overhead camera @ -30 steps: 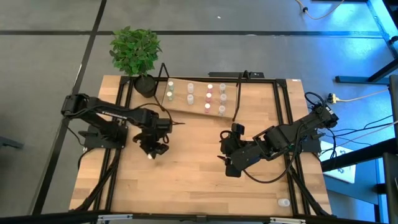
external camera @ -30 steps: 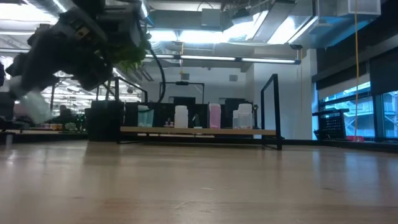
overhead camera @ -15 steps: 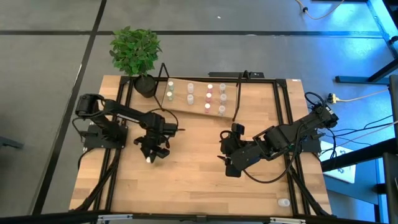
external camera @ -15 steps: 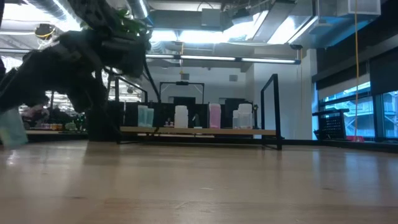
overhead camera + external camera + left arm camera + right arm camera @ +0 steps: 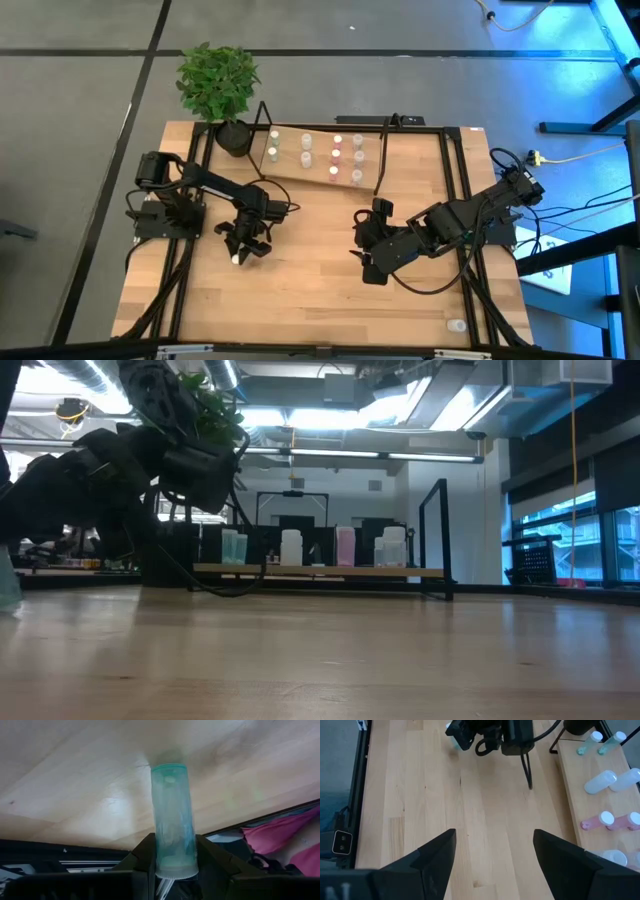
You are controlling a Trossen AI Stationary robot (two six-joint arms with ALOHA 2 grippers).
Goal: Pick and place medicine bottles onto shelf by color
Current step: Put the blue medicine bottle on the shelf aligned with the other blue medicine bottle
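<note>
Clearly gripped: left gripper (image 5: 172, 870) fingers (image 5: 145, 852) narrowed on a pale green medicine bottle (image 5: 172, 817), held over the tabletop (image 5: 300, 290) left of middle. Right gripper (image 5: 492, 855) spread wide, empty, just right of the middle. Shelf (image 5: 315, 170) with bottles along far edge. Bottle tint clearest in left wrist view; high view shows just a pale speck.

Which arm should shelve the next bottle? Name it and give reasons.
Left. The left gripper is already shut on a greenish bottle, on the shelf's near side. The right gripper is open and empty over bare table.
</note>
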